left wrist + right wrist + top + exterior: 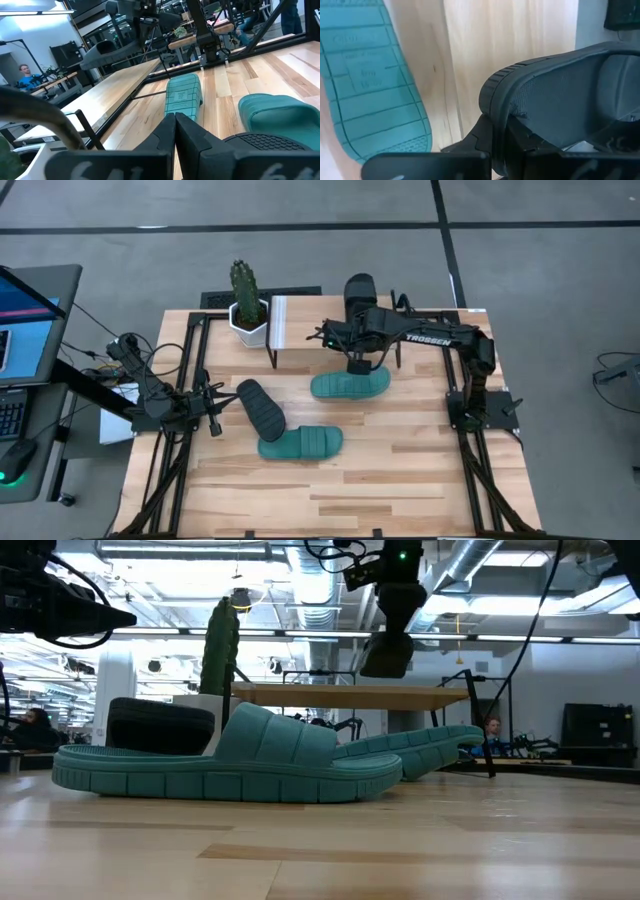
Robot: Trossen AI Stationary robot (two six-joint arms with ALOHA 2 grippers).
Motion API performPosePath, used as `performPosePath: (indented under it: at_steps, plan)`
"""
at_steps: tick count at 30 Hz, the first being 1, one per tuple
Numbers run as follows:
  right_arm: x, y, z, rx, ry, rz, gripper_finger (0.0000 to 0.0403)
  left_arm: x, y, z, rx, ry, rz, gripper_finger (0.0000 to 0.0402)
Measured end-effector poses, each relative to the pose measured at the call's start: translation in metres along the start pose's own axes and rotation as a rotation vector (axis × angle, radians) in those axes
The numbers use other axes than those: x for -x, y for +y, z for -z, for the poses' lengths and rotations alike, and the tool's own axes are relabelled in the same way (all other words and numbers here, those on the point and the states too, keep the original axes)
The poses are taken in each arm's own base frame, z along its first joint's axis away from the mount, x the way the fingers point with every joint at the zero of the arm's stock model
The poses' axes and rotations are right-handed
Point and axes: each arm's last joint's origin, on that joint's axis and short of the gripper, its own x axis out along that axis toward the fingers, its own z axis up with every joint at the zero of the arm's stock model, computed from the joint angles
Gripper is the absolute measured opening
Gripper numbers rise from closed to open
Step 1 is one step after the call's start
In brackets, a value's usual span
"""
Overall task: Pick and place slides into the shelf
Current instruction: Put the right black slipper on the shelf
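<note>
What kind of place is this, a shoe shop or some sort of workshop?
Most likely a robotics lab, not a shop: exposed ceiling ducts overhead, more workbenches with equipment behind, a computer monitor beside the wooden table, and two robot arms handling slides.

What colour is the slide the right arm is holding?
Black slide, clearest in the right wrist view.
</note>
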Motion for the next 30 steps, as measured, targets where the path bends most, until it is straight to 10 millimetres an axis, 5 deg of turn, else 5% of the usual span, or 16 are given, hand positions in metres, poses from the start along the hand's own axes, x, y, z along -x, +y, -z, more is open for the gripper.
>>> performPosePath:
  at_steps: [11, 30]
  plan:
    - [0.011, 0.021, -0.003, 0.113, -0.03, -0.017, 0.0008, 0.0, 0.0, 0.0, -0.005, 0.0, 0.0, 0.0]
    - [0.006, 0.024, -0.006, 0.089, -0.02, -0.048, 0.0007, 0.0, 0.0, 0.0, 0.002, 0.0, 0.0, 0.0]
